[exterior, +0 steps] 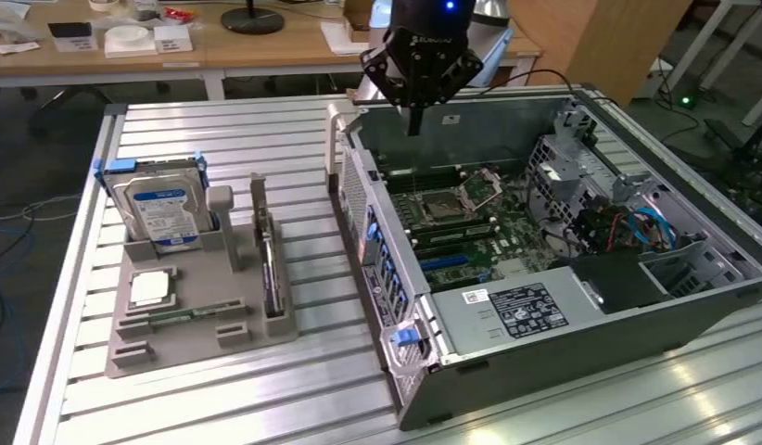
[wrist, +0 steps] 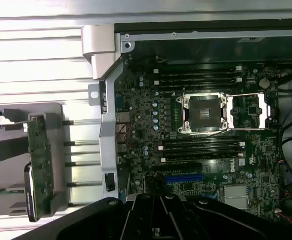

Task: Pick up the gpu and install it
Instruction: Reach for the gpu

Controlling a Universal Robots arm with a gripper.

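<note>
One claw (exterior: 414,120) is hanging over the open computer case (exterior: 480,113). Its two fingers are pressing fully together and gripping nothing. Below the claw the motherboard (wrist: 135,125) is lying exposed. The empty processor socket (wrist: 204,114) is sitting near the tips, and a blue expansion slot (wrist: 184,177) is lying closer under them.

The gpu (exterior: 269,269) is standing on its long edge in a grey holder (exterior: 196,348). It is sitting well apart from the claw, lower than the tips and on the other side of the case wall from them. A hard drive (exterior: 161,209) is sharing the holder, beyond the gpu as reckoned from the claw. The holder is resting on the slatted surface (exterior: 319,389).

The step in hand is judged to be the approach that precedes the pick-up, since nothing is being carried and no card is occupying the slots. That pick-up is calling for three things:

- fingers parted enough to straddle the card's thin upper edge;
- the claw lined up with the card's length;
- a path that is clearing the case wall between claw and holder.
</note>
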